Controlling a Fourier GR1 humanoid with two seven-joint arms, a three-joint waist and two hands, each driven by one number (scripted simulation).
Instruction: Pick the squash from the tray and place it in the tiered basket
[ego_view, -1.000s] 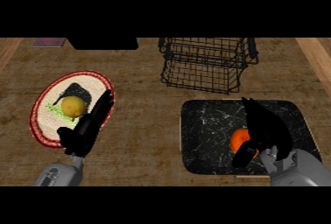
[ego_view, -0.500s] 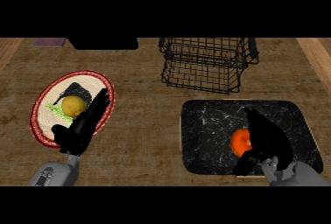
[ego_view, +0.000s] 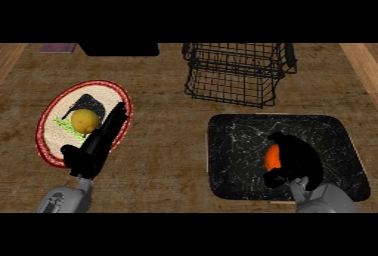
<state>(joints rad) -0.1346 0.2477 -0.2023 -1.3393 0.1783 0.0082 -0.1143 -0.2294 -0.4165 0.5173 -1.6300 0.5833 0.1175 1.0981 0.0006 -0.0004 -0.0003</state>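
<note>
The squash (ego_view: 272, 157), a small smooth orange shape, lies on the tray (ego_view: 236, 150) right under the right hand (ego_view: 295, 159), whose black fingers (ego_view: 284, 140) curl over and round it, so only its left side shows. The tray is a dark, square slab with rounded corners and pale marble-like veins; bare tray surface lies to the left of the fingers and beyond them, up to its far rim. Past that rim stands the tiered basket (ego_view: 235, 74), black wire in an open grid, with a strip of brown woven-looking bench (ego_view: 166, 165) between the two. Well to the left of the fingers, the left hand (ego_view: 100, 142) rests with straight fingers on the edge of a round red-rimmed plate (ego_view: 52, 152) holding a yellow fruit (ego_view: 86, 120).
</note>
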